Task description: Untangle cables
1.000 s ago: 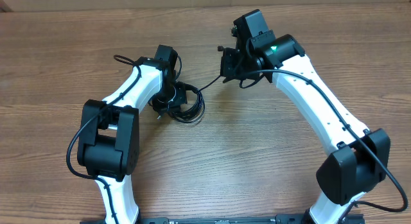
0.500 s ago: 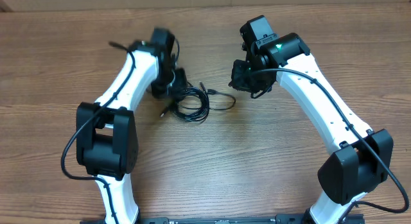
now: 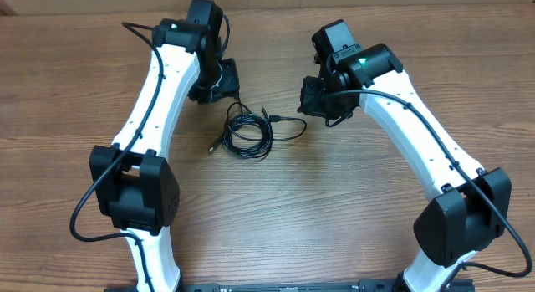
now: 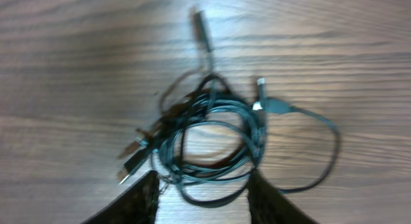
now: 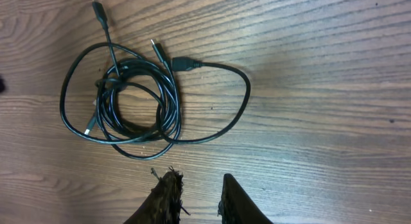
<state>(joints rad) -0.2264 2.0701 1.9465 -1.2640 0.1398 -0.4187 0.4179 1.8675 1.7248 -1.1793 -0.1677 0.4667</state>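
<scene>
Over on the left, the left arm point(image 3: 163, 87) is stretched far up the counter point(image 3: 334, 217), its black wrist close to the back edge. The left pincer point(image 4: 202, 185) hangs with its jaws parted partway. In its wrist view, two dark fingers point(image 4: 138, 201) frame bare wood and the near edge of the tangle. Nothing gripped there, nothing pinched, though that view is a touch blurred.

Centre stage now: the cables point(image 3: 249, 135) lie flat on the counter between the two arms. From overhead they sit just below and to the right of the left pincer. It's a tight black coil, several turns laid over one another. One plug end point(image 3: 213, 147) pokes out at the coil's lower left. A thin tip point(image 3: 266, 113) juts from the upper right. A single wide loop point(image 3: 297, 129) swings out to the right, toward the other arm. The right wrist view shows that loop cleanly. It leaves a chunky plug point(image 5: 181, 62) at the coil's top edge, bows outward and curves back in under the coil.

And on the right, the right arm point(image 3: 418, 133) bends in from the lower corner. The right pincer point(image 5: 199, 180) hovers near the loop's far end, clear of the cables. Its jaws stand only narrowly apart, with a slim strip of wood grain showing between the fingers point(image 5: 168, 198). It holds nothing.
</scene>
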